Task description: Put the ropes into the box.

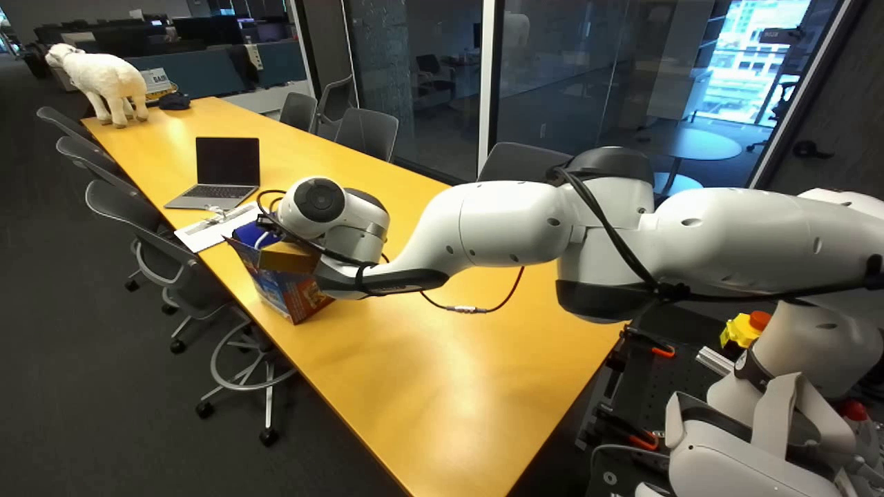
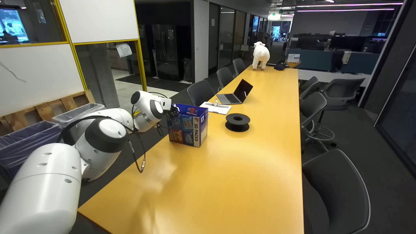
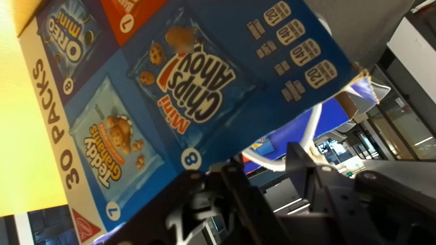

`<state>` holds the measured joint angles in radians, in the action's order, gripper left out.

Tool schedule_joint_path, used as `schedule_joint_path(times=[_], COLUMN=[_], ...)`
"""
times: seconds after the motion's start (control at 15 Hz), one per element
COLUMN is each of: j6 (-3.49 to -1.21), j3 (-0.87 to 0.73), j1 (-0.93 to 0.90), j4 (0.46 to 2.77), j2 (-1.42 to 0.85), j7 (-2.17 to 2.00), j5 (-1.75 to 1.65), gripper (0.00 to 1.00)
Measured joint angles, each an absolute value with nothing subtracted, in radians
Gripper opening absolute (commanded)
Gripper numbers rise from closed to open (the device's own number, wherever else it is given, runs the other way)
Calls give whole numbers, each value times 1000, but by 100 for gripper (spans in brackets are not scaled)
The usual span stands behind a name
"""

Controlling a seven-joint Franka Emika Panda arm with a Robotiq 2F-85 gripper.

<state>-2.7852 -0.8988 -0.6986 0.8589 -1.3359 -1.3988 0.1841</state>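
Low at the centre of the wrist view, pincer [image 3: 265,158] with jaws apart, clamped on nothing that shows. In the gap and just beyond, toward the right of the frame, white rope [image 3: 310,126] in a bowed loop: one stretch steep, the next curving across between the jaws. Cannot tell whether touching either of them. Close by, filling the upper left, printed wall of the 30-pack snack box [image 3: 190,88]. Cut off from view at that wall's slanting rim, against a blue inner face: so at the mouth, not plainly down inside. Probably all down to that rim next: best to shed the loop on the inner side, at risk of dragging rope out with a snagged jaw. In an exterior view, left of centre, visible as a pale curve beside a brown flap [image 1: 286,259]. No sight into the depth of the box. At the far left of an exterior view, plastic-lined bin [image 2: 31,149], contents unclear.
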Motion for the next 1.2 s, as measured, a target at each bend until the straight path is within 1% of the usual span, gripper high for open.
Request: schedule_joint_path(times=[0.07, 0.13, 0.27, 0.47, 0.67, 0.8, 1.0, 1.2], j6=[-2774, -2761, -2732, -2688, -2625, -2576, -2500, -2429], j3=[-889, -884, -868, -804, -645, -587, -546, -462], j1=[-686, -676, -658, -619, -561, -538, -522, -511], j4=[839, 824, 796, 757, 737, 737, 760, 849], j2=[-1337, -1338, -1337, -1324, -1262, -1204, -1090, -952], j7=[-1398, -1390, -1369, -1255, -1041, -901, -698, -490], j5=[173, 173, 173, 175, 140, 138, 141, 145], gripper=[78, 87, 99, 100, 100, 100, 100, 100])
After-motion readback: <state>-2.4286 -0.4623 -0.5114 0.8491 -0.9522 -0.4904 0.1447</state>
